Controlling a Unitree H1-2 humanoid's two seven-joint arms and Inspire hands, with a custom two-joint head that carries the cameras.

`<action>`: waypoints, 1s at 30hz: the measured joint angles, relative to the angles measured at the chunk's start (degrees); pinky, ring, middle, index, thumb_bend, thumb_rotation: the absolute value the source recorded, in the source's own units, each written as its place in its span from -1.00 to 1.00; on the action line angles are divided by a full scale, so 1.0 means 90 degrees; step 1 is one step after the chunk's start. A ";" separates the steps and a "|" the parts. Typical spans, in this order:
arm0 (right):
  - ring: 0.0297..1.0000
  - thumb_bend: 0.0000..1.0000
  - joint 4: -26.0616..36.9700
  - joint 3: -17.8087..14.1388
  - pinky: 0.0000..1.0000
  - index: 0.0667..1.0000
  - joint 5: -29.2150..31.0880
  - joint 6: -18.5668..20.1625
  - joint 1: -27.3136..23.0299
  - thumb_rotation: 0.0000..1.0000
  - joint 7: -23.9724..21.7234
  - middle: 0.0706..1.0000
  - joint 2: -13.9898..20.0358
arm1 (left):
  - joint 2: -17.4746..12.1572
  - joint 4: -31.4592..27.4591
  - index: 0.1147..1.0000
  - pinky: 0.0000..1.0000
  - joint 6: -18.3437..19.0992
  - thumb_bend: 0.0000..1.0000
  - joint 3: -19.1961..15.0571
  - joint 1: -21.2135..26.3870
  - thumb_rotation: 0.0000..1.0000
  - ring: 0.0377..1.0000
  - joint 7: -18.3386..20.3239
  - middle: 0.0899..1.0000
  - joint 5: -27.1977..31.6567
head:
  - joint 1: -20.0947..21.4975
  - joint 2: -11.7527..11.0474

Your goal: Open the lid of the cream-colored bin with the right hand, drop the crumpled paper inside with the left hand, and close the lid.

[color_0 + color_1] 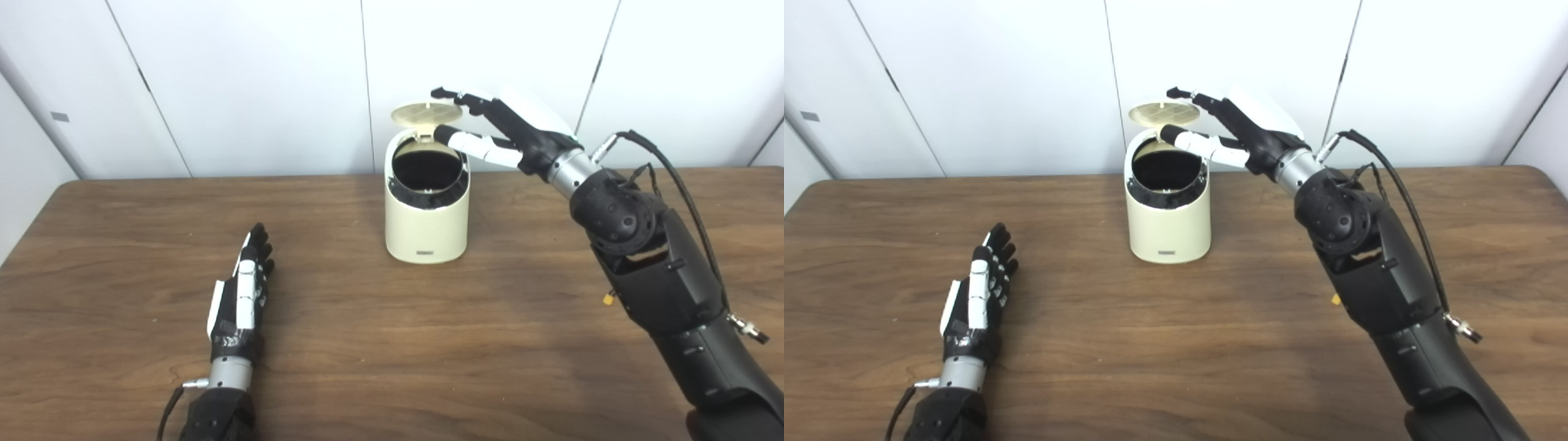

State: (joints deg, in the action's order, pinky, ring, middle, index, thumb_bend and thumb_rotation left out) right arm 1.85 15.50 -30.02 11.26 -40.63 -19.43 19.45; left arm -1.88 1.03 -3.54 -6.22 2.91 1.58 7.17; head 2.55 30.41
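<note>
Count: 1 bin [427,220], 1 lid [427,113], 2 hands, 1 table [392,343]; no crumpled paper shows in either view.

Bin: cream-colored, rounded upright body, small dark label low on its front face; stands on the wooden table toward the far edge, near the white wall panels [257,79]; mouth open, dark ring round the rim, interior black, contents cannot be told.

Lid: round, cream, ribbed underside facing forward; tilted up and back, hinged at the rear rim of the bin.

Right hand [502,131]: raised just right of the bin's mouth; fingers [468,101] stretched out and apart, reaching to the lid's right edge; thumb extended over the bin's rear rim under the lid; whether either actually touches the lid cannot be told; nothing gripped.

Left hand [242,300]: on the table well left of and nearer than the bin; fingers straight and close together, pointing away; holds nothing.
</note>
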 measured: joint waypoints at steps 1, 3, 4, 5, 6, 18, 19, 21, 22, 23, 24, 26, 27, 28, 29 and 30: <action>0.79 -0.01 0.0002 0.0010 0.72 0.68 -0.0009 0.0003 -0.0043 1.00 -0.0077 0.75 0.0022 | 0.0000 0.0001 1.00 1.00 0.0000 -0.01 -0.0002 0.0000 1.00 1.00 0.0000 1.00 0.0013 | 0.0029 0.0019; 0.83 -0.01 0.0051 0.0018 0.74 0.68 -0.0032 0.0045 -0.0119 1.00 -0.0239 0.76 0.0083 | 0.0010 0.0003 1.00 1.00 0.0000 0.00 -0.0008 0.0002 1.00 1.00 0.0000 1.00 0.0034 | 0.0058 0.0029; 0.85 -0.02 0.0086 0.0020 0.75 0.67 -0.0039 0.0072 -0.0160 1.00 -0.0349 0.76 0.0126 | 0.0014 0.0002 1.00 1.00 0.0000 0.01 -0.0012 0.0004 1.00 1.00 -0.0001 1.00 0.0039 | 0.0059 0.0029; 0.86 -0.03 0.0110 0.0022 0.76 0.67 -0.0046 0.0092 -0.0199 1.00 -0.0434 0.76 0.0164 | 0.0014 0.0004 1.00 1.00 0.0000 0.01 -0.0011 0.0006 1.00 1.00 -0.0001 1.00 0.0039 | 0.0059 0.0039; 0.86 -0.03 0.0140 0.0022 0.75 0.66 -0.0048 0.0103 -0.0225 1.00 -0.0513 0.76 0.0200 | 0.0015 0.0007 1.00 1.00 0.0000 0.02 -0.0012 0.0008 1.00 1.00 -0.0001 1.00 0.0039 | 0.0059 0.0039; 0.99 0.08 0.0478 0.0209 0.82 0.65 -0.0254 0.0432 -0.0288 1.00 -0.1166 0.83 0.0358 | 0.0051 0.0032 1.00 1.00 0.0000 0.02 -0.0028 0.0030 1.00 1.00 -0.0023 1.00 0.0040 | 0.0029 0.0069; 1.00 0.08 0.0495 0.0210 0.80 0.65 -0.0272 0.0450 -0.0288 1.00 -0.1219 0.83 0.0379 | 0.0053 0.0033 1.00 1.00 0.0001 0.02 -0.0028 0.0029 1.00 1.00 -0.0024 1.00 0.0040 | 0.0020 0.0097; 1.00 0.06 0.0499 0.0229 0.79 0.65 -0.0288 0.0447 -0.0287 1.00 -0.1265 0.82 0.0433 | 0.0059 0.0033 1.00 1.00 0.0003 0.01 -0.0028 0.0029 1.00 1.00 -0.0031 1.00 0.0036 | 0.0020 0.0146; 1.00 0.06 0.0502 0.0236 0.79 0.65 -0.0304 0.0445 -0.0287 1.00 -0.1285 0.82 0.0453 | 0.0062 0.0032 1.00 1.00 0.0004 0.01 -0.0028 0.0029 1.00 1.00 -0.0036 1.00 0.0036 | 0.0020 0.0127; 1.00 0.06 0.0514 0.0247 0.79 0.66 -0.0315 0.0443 -0.0287 1.00 -0.1315 0.82 0.0483 | 0.0064 0.0032 1.00 1.00 0.0004 0.01 -0.0028 0.0029 1.00 1.00 -0.0040 1.00 0.0035 | 0.0010 0.0156; 1.00 0.06 0.0532 0.0276 0.78 0.66 -0.0320 0.0436 -0.0287 1.00 -0.1347 0.81 0.0533 | 0.0068 0.0033 1.00 1.00 0.0004 0.02 -0.0028 0.0029 1.00 1.00 -0.0042 1.00 0.0035 | 0.0000 0.0166; 1.00 0.07 0.0568 0.0314 0.79 0.65 -0.0344 0.0437 -0.0286 1.00 -0.1411 0.81 0.0605 | 0.0070 0.0032 1.00 1.00 0.0005 0.03 -0.0027 0.0030 1.00 1.00 -0.0047 1.00 0.0031 | -0.0029 0.0205; 1.00 0.07 0.0599 0.0331 0.81 0.65 -0.0356 0.0440 -0.0285 1.00 -0.1462 0.81 0.0632 | 0.0070 0.0033 1.00 1.00 0.0005 0.03 -0.0027 0.0033 1.00 1.00 -0.0047 1.00 0.0031 | -0.0029 0.0224; 1.00 0.07 0.0652 0.0358 0.84 0.66 -0.0363 0.0444 -0.0285 1.00 -0.1532 0.81 0.0665 | 0.0070 0.0033 1.00 1.00 0.0005 0.05 -0.0025 0.0037 1.00 1.00 -0.0047 1.00 0.0030 | -0.0029 0.0225; 1.00 0.08 0.0678 0.0383 0.86 0.66 -0.0365 0.0445 -0.0285 1.00 -0.1593 0.81 0.0683 | 0.0070 0.0033 1.00 1.00 0.0005 0.04 -0.0023 0.0038 1.00 1.00 -0.0047 1.00 0.0028 | -0.0039 0.0234; 1.00 0.09 0.0692 0.0407 0.88 0.66 -0.0366 0.0448 -0.0284 1.00 -0.1640 0.81 0.0703 | 0.0072 0.0033 1.00 1.00 0.0007 0.03 -0.0020 0.0041 1.00 1.00 -0.0047 1.00 0.0026 | -0.0049 0.0254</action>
State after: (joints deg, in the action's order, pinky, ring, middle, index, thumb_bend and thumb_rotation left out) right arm 8.08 19.17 -33.32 15.29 -43.19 -34.19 25.78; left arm -1.23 1.33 -3.48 -6.41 3.28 1.16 7.41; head 2.11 32.69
